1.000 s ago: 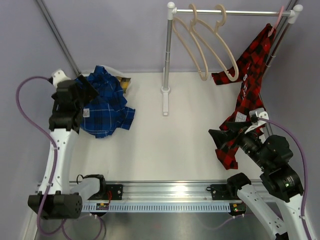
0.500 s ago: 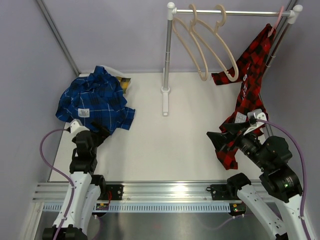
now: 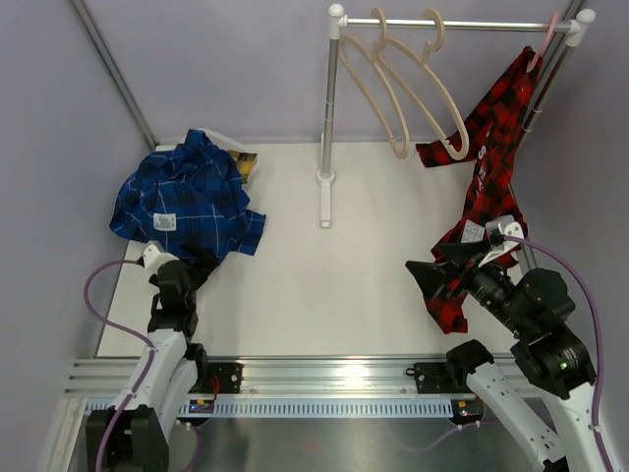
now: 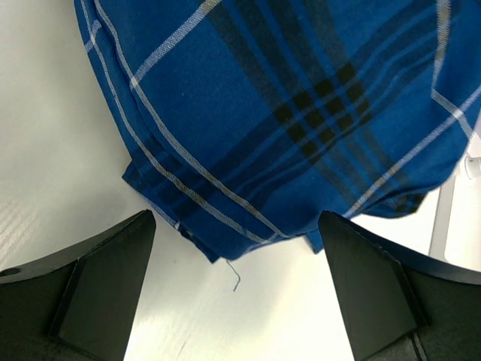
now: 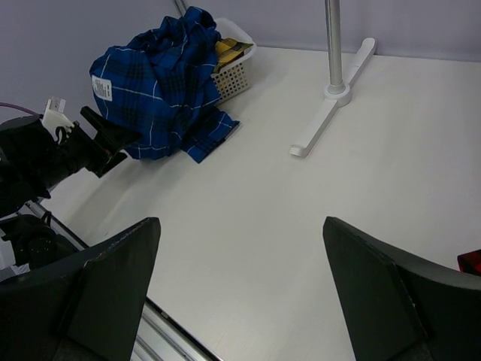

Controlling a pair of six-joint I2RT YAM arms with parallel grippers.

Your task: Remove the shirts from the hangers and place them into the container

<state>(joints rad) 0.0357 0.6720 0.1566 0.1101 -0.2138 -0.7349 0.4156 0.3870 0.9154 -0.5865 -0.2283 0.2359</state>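
Left gripper (image 4: 237, 229): fingers (image 4: 98, 293) spread wide and holding nothing. Between the tips there is only the white table (image 4: 52, 150) and the hem of the blue plaid shirt (image 4: 285, 113). The hem lies just ahead of both tips, and I see no contact. A loose thread (image 4: 234, 278) hangs off that hem, roughly midway between the tips. From the top camera the blue shirt is a heap beyond the left tips, piled over the slotted white basket (image 5: 231, 77). The yellow-and-black shirt (image 5: 229, 50) pokes out of the basket on the far side of the heap. Right gripper (image 5: 239, 226): jaws also wide and the gap empty, with only bare table past the tips. The red-and-black shirt (image 3: 488, 162) hangs from the pinkish hanger (image 3: 539, 54) at the right end of the rack (image 3: 329, 118) and drapes down to the right gripper. In the top view its lower part overlaps the fingers, and in the wrist view a red sliver shows just outside the right-hand finger. I can't tell whether cloth and finger touch. Two beige hangers (image 3: 403, 93) sit on the rail, well beyond the right tips.
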